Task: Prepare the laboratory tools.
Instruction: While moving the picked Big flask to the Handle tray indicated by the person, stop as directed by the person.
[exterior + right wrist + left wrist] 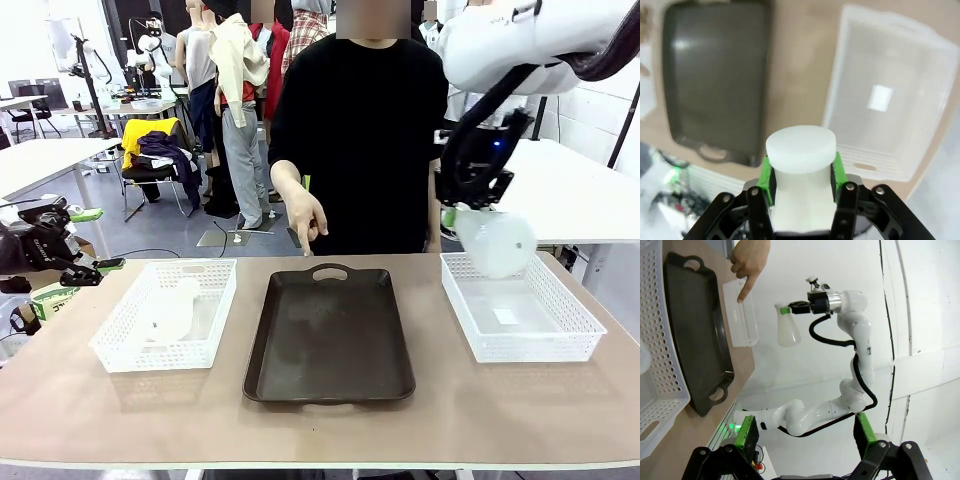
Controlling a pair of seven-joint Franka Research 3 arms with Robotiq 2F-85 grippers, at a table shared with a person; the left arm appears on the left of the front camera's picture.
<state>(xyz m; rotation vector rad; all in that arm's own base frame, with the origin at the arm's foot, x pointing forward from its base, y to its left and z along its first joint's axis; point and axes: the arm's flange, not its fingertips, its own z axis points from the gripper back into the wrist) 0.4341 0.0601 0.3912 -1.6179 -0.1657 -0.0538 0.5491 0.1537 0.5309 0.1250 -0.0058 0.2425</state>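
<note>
Right wrist view, right gripper [802, 175] jaws clamped on flask [800, 142] neck, left gripper [806, 435] jaws spread wide

The tray [330, 340] sits dead centre on the table [320, 425]. At nine o'clock of it a basket [110, 350] has one flask [170, 312] lying inside. At three o'clock stands the other basket [540, 345], and the second flask [497, 245] hangs in the air above it, clamped in the right gripper [801, 177]. At twelve o'clock, behind the tray, a person's hand [303, 215] points down.
</note>
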